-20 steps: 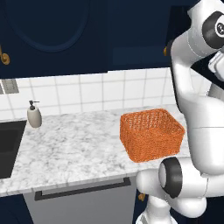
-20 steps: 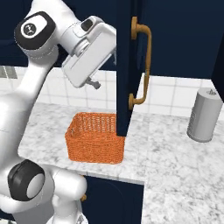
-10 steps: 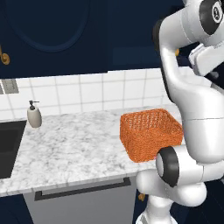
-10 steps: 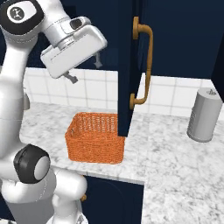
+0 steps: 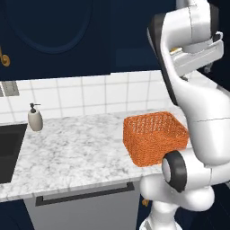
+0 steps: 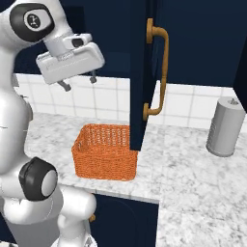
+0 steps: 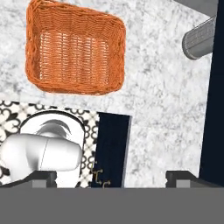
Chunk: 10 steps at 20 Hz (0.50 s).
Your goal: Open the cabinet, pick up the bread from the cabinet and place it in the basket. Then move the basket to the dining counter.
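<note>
The cabinet door (image 6: pixel 139 72) stands swung out over the counter, seen edge-on, with its brass handle (image 6: pixel 163 67) facing right. The orange basket (image 6: pixel 103 152) rests on the marble just left of that door; it is empty in the hand view (image 7: pixel 74 52) and also sits at the counter's right end (image 5: pixel 155 137). My gripper (image 6: pixel 77 82) hangs open high above the basket, left of the door, touching nothing; its fingertips frame the floor and counter edge (image 7: pixel 112 177). The bread is hidden. The dining counter is out of view.
A marble worktop (image 5: pixel 76 148) carries a soap bottle (image 5: pixel 35 119) beside a black sink (image 5: pixel 8 148) at the left. A grey canister (image 6: pixel 226 126) stands right of the open door. White tiles line the back wall.
My hand has swung left and away from the door handle and turned more level, with its jaws still open. The door and basket have stayed put.
</note>
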Tool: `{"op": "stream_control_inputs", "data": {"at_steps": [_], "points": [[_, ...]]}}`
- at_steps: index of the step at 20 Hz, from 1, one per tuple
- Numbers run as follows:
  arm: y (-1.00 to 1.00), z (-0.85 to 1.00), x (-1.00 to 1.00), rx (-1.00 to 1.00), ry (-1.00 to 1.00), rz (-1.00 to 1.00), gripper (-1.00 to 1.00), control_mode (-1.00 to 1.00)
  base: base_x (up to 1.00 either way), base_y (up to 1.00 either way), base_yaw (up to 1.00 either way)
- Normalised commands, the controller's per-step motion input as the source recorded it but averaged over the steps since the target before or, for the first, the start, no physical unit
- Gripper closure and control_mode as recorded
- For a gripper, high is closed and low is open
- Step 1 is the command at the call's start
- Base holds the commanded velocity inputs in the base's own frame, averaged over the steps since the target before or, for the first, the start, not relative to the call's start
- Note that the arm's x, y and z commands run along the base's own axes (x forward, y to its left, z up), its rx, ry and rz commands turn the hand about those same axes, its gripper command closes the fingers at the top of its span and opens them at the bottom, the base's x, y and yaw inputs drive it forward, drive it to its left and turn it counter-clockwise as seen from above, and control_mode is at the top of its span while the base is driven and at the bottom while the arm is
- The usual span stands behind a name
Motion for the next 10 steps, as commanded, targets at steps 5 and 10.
{"op": "stream_control_inputs", "data": {"at_steps": [5,10], "points": [[0.14,-0.90,-0.07,0.13,-0.18,0.00,-1.00,-1.00,0.00,0.00,0.00],[0.16,-0.31,0.24,-0.12,-0.09,-0.02,-1.00,-1.00,0.00,0.00,0.00]]}}
